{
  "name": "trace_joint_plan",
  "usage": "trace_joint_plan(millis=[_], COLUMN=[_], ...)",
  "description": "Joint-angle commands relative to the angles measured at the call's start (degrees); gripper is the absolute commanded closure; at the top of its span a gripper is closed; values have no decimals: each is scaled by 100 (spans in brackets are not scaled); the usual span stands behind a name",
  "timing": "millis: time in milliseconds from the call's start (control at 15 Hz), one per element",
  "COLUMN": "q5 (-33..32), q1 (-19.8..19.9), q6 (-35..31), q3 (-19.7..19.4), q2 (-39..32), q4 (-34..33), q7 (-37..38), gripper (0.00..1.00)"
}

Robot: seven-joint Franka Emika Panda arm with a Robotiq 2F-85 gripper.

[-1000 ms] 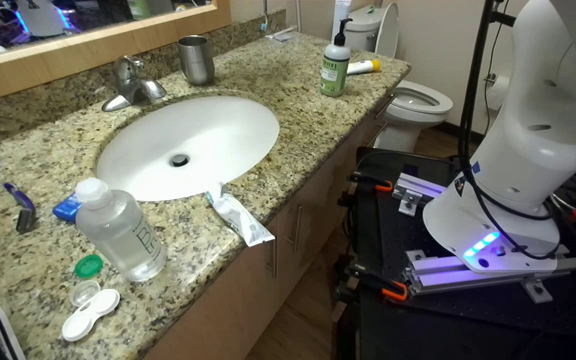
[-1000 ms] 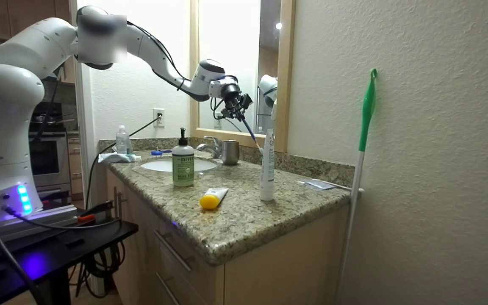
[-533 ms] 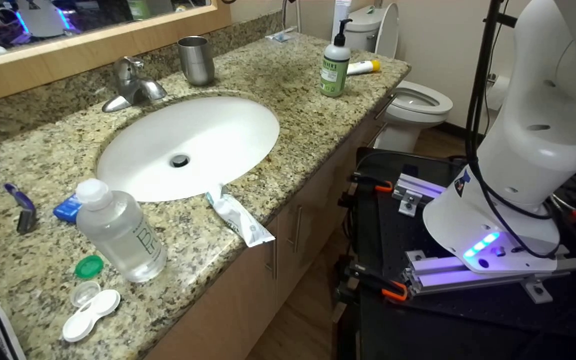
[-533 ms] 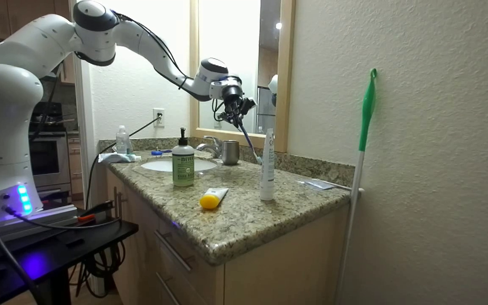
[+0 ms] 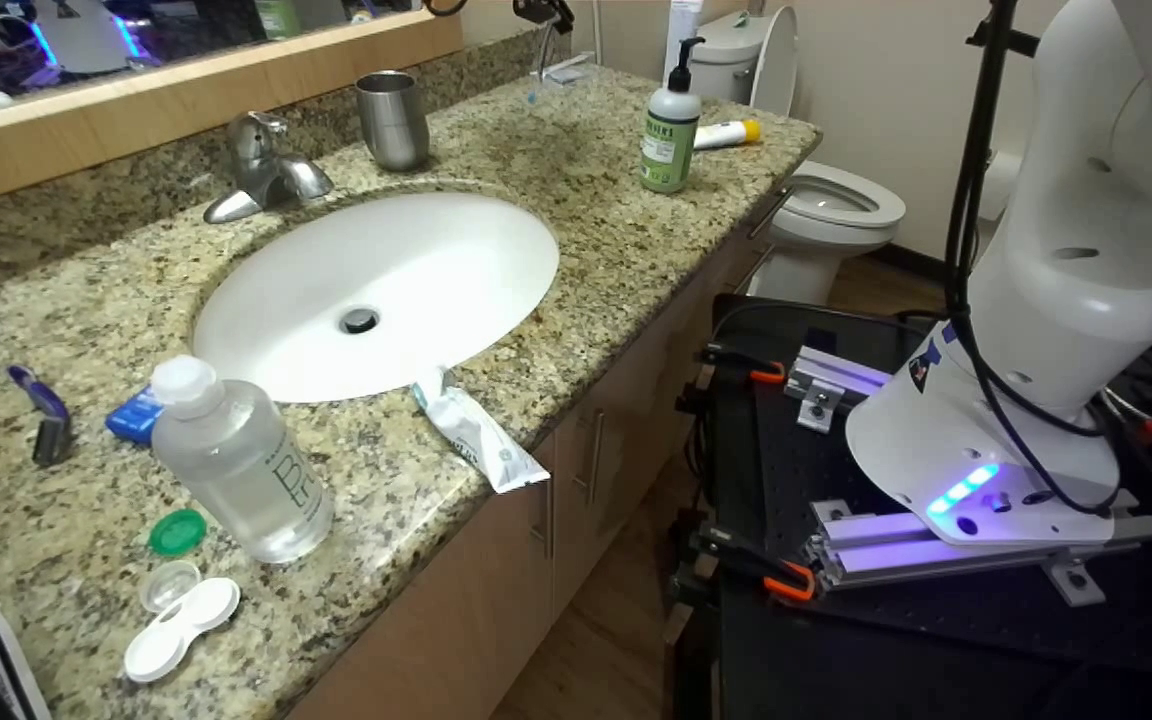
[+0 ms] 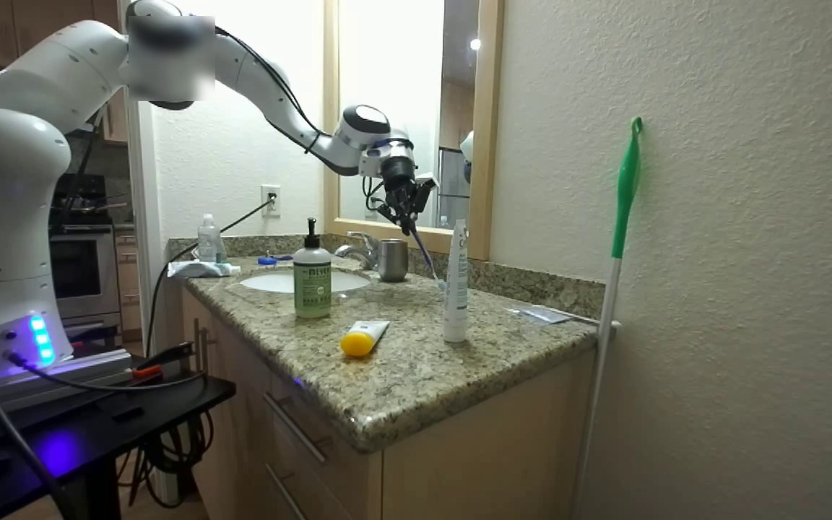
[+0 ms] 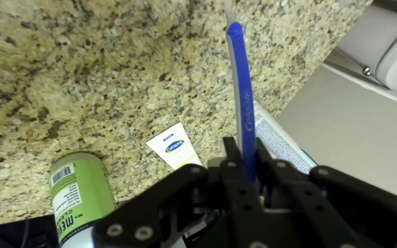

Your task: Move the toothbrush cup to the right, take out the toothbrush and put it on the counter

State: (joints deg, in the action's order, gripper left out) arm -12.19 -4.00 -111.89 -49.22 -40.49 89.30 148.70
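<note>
One toothbrush (image 7: pixel 243 86) is pinched by its blue handle in the gripper (image 7: pixel 246 151), the jaws pressed together on it; it is held tilted, handle uppermost, over the counter (image 6: pixel 416 375). Room for moving is found on the broad span between the cup (image 5: pixel 394 120), stood upright near the faucet (image 5: pixel 261 175) at the back of the sink (image 5: pixel 476 235), and the soap bottle (image 5: pixel 669 150), placed near the front edge. Toward the counter's end, that room is bounded by a tall white tube (image 6: pixel 456 296), set upright, and by a yellow-capped tube (image 6: pixel 364 339), laid flat. The front edge beside the sink is overhung by one end of a toothpaste tube (image 5: pixel 481 435). In the wrist view the far end of the toothbrush is cut off by the top border. In an exterior view most of the gripper is cropped out above the brush head (image 5: pixel 533 97); in an exterior view the elbow joint (image 6: pixel 170 61) is masked by a blur. Whether the bristles are touched to the counter cannot be determined, and the cup's inner floor is hidden.
</note>
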Motion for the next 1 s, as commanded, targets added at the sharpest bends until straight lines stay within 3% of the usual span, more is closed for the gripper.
trace_joint_plan(millis=[0,200,467,733,800,933], q5=[78,39,-43,-188,-78,-106], q1=[638,1047,1430,1612,1445,1454], q6=[-50,-69,129,364,423,672], q3=[805,1260,1579,1708,1474,1445], q2=[343,376,321,300,234,184], q4=[-7,-42,-158,-206,-181,-213], q7=[-88,-79,0,57,-24,-24], gripper=[97,97,97,97,97,97])
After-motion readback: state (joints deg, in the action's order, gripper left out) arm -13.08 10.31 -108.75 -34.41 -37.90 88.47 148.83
